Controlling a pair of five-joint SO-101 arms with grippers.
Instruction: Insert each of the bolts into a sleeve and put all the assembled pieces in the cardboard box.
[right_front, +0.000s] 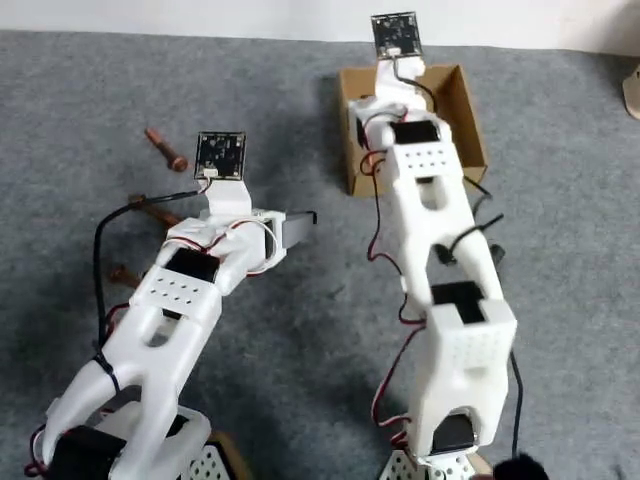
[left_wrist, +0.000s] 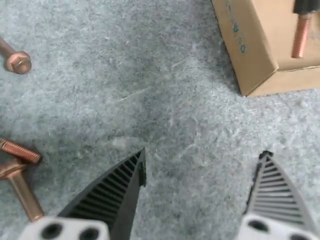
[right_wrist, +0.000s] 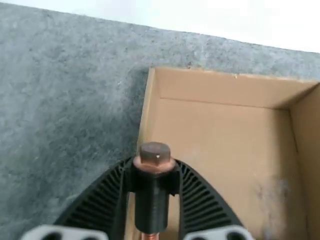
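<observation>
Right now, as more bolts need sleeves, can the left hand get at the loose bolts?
Probably yes: the left hand is open and empty, the bolts lie close beside it, and nothing sits between.

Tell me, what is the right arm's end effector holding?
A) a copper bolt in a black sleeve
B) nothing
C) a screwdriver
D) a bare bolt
A: the right end effector grips a black sleeve with a copper bolt seated in it, head on top.
</observation>
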